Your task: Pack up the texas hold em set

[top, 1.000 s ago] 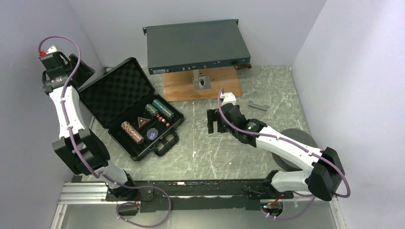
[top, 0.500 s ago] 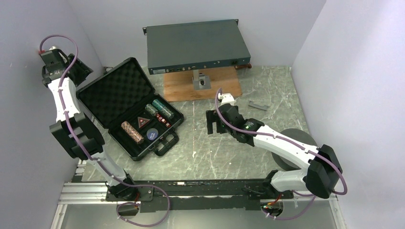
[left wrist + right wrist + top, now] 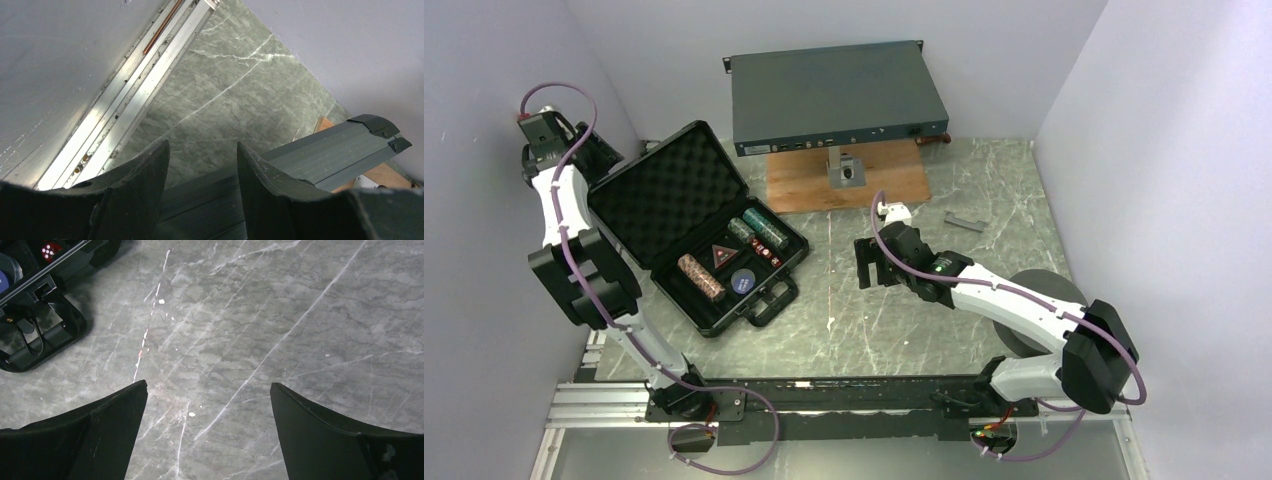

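Top external view: the black case lies open, right of the left pincer and left of the right pincer. Inside it sit chip stacks, a red triangle, a blue disc and red dice. Left wrist view: the left pincer has its fingers apart, holding nothing. Right wrist view: the right pincer is wide apart above the table; the case handle is up and left of it.

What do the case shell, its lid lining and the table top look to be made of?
Case shell: probably panels in a metal frame, black and matt with a slight sheen, with crisp hard edges.
Lid lining: soft black foam, judging by its egg-crate bumps.
Table top: grey-green with white veins, smooth and faintly glossy, like marble, though it could be a printed laminate.
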Available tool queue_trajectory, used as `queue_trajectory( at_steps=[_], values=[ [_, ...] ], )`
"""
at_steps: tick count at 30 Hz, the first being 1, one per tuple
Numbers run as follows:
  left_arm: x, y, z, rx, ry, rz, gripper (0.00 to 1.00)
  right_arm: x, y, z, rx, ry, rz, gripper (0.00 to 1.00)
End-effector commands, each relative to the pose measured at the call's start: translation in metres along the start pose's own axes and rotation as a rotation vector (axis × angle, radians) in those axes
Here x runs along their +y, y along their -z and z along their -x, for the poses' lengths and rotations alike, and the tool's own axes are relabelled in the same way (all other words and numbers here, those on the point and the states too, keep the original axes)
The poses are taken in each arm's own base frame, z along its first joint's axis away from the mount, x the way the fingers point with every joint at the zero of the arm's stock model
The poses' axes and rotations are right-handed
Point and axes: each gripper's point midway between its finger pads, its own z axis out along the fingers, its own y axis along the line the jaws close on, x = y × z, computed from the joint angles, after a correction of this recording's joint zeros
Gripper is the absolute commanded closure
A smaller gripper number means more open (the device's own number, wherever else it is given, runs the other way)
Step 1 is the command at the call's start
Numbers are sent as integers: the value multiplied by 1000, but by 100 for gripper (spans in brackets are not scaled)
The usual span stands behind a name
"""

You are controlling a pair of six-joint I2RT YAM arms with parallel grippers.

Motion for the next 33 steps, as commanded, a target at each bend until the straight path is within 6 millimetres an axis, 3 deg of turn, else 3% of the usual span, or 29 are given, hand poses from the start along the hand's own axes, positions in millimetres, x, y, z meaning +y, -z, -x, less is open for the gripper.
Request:
queue_trajectory(
  at_steps=[1,7,14,33],
  values=[
    [3,14,-11,15,12,9,43,4,-1,4,-14,10,15,4],
    [0,24,-16,17,3,-5,43,4,-1,3,-12,8,18,5],
    [-16,39,-15,-2,-15,-38,43,2,0,3,-14,10,14,5],
    [-47,74,-34,15,-53,-114,43,0,4,1,-16,6,11,5]
  ],
)
